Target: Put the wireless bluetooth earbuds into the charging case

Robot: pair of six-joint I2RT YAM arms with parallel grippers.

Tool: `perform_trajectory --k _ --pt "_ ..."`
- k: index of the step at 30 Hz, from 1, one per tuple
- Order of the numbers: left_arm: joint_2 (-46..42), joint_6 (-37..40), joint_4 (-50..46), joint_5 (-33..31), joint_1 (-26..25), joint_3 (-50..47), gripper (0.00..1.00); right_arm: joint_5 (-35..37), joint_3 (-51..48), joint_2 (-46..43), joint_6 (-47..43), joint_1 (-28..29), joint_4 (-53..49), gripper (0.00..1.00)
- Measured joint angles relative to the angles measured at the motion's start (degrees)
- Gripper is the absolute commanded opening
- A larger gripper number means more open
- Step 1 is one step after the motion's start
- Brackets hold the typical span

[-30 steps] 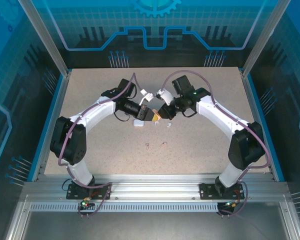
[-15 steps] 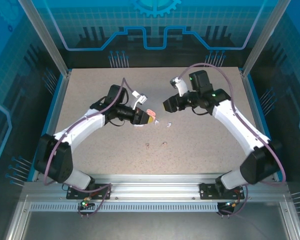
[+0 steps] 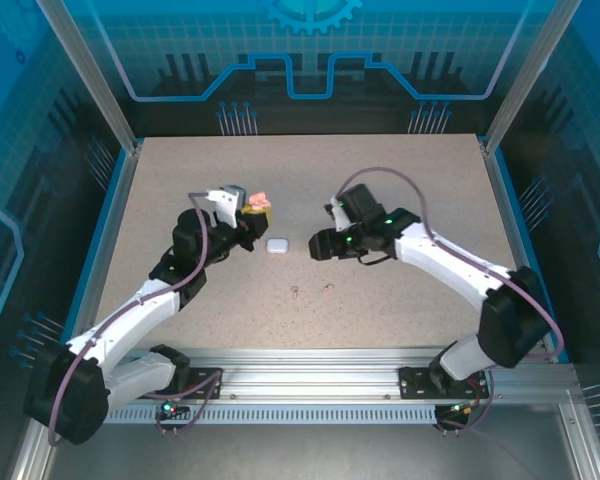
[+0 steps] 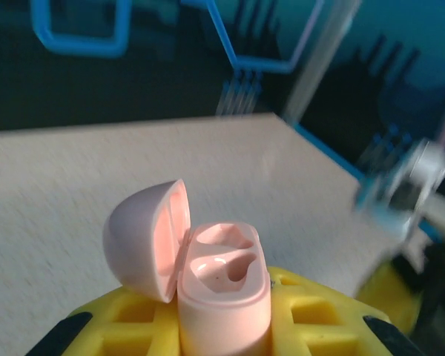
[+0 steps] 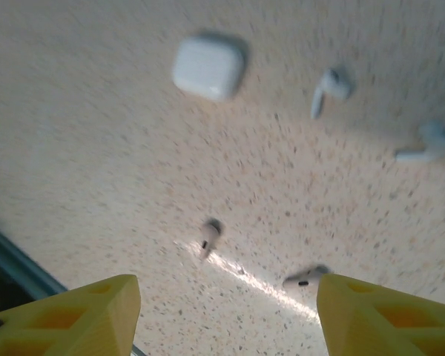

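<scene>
Status: no earbud seated yet, as far as the views show; all four lie loose on the table (image 3: 410,180).

Left gripper (image 3: 248,212) is clamped on the pink charging case (image 4: 224,297), held up off the table; its lid (image 4: 144,239) is swung open to one side; both wells look empty.

Right gripper (image 5: 224,300) has its jaws spread wide with nothing between them; it hovers well above the loose pieces.

White charging case (image 5: 208,68) rests on the table, lid shut; the two white earbuds (image 5: 328,87) lie near it, apart from each other; the two thin pinkish earbuds (image 5: 209,236) lie nearer the arm bases, also apart.

Remaining, as judged: pick up each earbud and seat it in its matching case; the white case needs opening first.

Hard to read: both wrist views are blurred; the pink case's lower body is cut off by the frame edge; the thin earbuds show small dark spots in the right wrist view, orientation not discernible.
</scene>
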Motion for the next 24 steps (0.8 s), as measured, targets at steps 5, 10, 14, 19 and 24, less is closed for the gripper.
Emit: perform_trajectory --k 5,10,14,19,24 --pt "-3.8 1.0 5.3 -6.9 0.0 0.1 0.0 6.2 2.2 9.4 7.1 6.3 -2.8 0.59" --pt "-4.2 3.1 6.3 -9.3 0.0 1.7 0.0 10.0 6.5 16.2 12.7 10.3 -5.1 0.58" --pt "-4.2 4.2 6.5 -9.8 0.0 2.9 0.0 11.8 9.9 19.5 16.4 12.7 -6.6 0.56" --pt "-4.2 5.0 6.5 -10.2 0.0 3.0 0.0 13.5 14.1 23.2 19.8 15.0 -8.5 0.51" --pt "-4.3 5.0 6.5 -10.4 0.0 3.0 0.0 14.5 17.3 26.8 21.8 16.0 -10.4 0.47"
